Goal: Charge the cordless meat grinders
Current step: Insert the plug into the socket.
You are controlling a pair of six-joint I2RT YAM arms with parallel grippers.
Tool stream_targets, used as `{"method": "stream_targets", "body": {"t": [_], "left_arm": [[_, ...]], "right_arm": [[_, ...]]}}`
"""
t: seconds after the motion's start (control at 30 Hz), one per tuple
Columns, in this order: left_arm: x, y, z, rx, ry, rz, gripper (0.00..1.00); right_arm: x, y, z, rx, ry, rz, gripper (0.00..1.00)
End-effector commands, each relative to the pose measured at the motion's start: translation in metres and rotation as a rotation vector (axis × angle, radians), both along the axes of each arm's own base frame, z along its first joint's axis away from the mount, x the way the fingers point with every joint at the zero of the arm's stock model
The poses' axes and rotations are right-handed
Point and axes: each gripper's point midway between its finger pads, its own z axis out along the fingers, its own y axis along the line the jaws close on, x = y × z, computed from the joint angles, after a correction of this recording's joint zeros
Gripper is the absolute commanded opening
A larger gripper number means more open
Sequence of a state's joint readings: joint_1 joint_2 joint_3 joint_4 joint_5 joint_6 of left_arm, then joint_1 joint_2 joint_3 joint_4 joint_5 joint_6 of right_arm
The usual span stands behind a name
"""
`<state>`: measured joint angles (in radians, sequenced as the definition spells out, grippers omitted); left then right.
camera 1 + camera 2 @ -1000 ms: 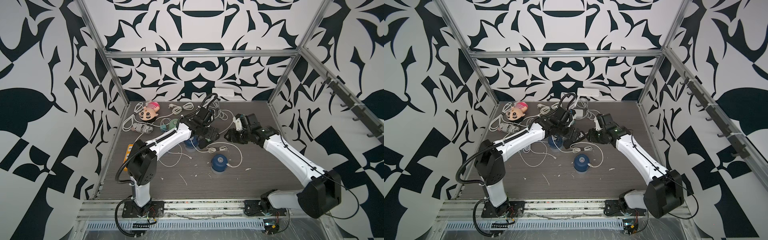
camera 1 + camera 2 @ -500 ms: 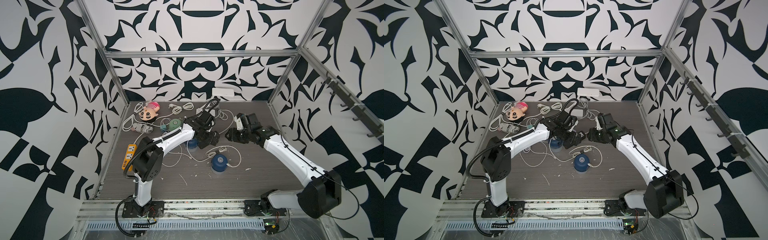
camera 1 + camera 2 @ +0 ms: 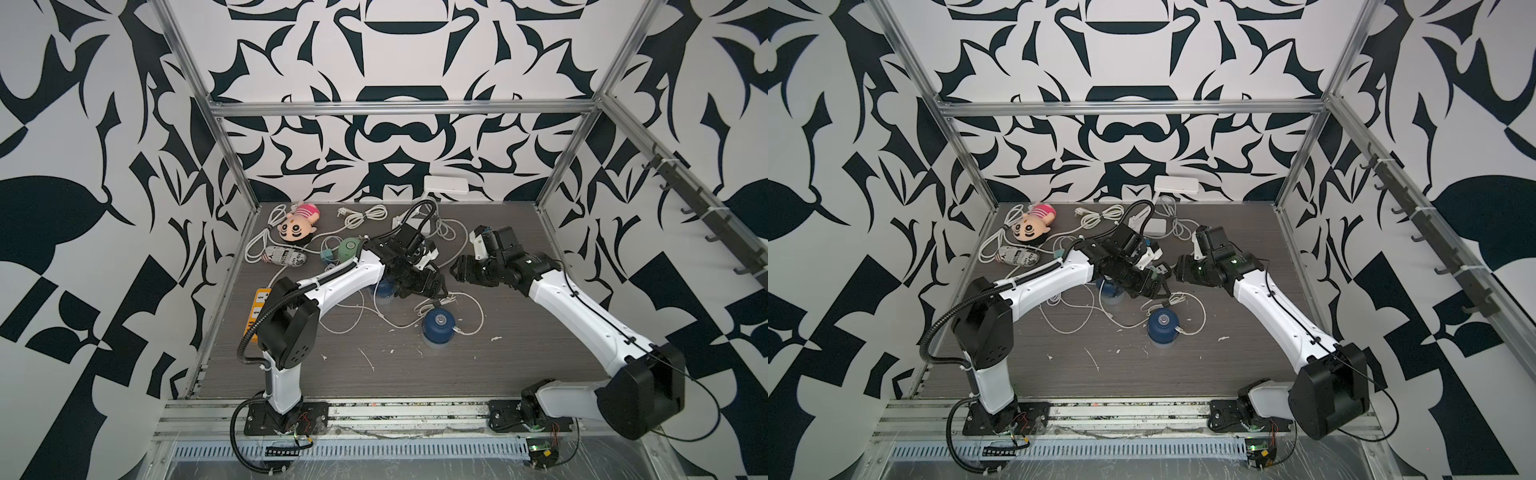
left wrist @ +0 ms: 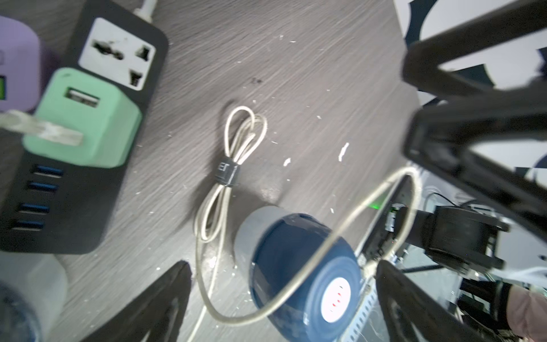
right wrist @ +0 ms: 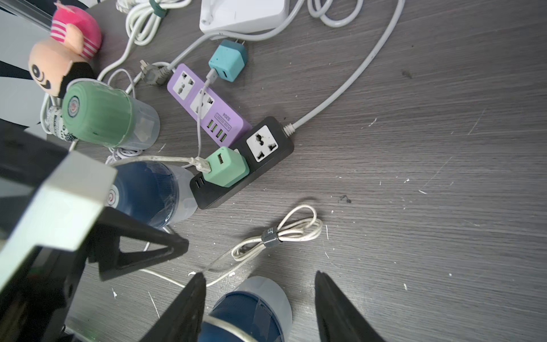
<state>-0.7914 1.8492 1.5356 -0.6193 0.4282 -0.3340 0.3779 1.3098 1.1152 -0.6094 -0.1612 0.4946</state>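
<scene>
Navy grinder (image 3: 438, 326) standing mid-table, white cable (image 5: 299, 229) looping over it. Second navy grinder (image 5: 148, 192) and mint grinder (image 5: 100, 118) are sitting by the black power strip (image 5: 216, 197). You are holding the left gripper (image 4: 281, 266) and right gripper (image 5: 260, 275) spread, empty. Risk: fingers snagging that loop, toppling the grinder.

Three dome-topped grinders stand upright on the table (image 3: 519, 357), each on a clear cup base with a round button on top. The front navy grinder (image 3: 438, 326) (image 3: 1163, 326) (image 4: 302, 275) (image 5: 248, 314) stands alone near the middle; a pale cable (image 4: 340, 234) arcs over its dome and ends at its side. The second navy grinder (image 3: 384, 286) (image 3: 1109, 289) (image 5: 148, 189) stands farther back and to the left, partly hidden in both top views. The mint green grinder (image 3: 349, 248) (image 5: 100, 118), its dome ribbed, stands behind that one, farther left.
</scene>
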Motion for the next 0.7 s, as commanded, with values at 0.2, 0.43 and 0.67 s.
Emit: {"method": "stream_targets", "body": {"t": [0.2, 0.43, 0.67], "left_arm": [[0.0, 0.021, 0.075, -0.067, -0.108, 0.031, 1.0], [-0.003, 0.076, 0.112, -0.019, -0.287, 0.165, 1.0], [-0.014, 0.153, 0.11, 0.078, -0.422, 0.409, 1.0]], "right_arm": [[0.007, -0.001, 0.037, 0.006, -0.089, -0.005, 0.58], [0.026, 0.003, 0.019, -0.02, -0.036, -0.054, 0.52], [0.067, -0.001, -0.028, -0.1, 0.043, -0.171, 0.41]]}}
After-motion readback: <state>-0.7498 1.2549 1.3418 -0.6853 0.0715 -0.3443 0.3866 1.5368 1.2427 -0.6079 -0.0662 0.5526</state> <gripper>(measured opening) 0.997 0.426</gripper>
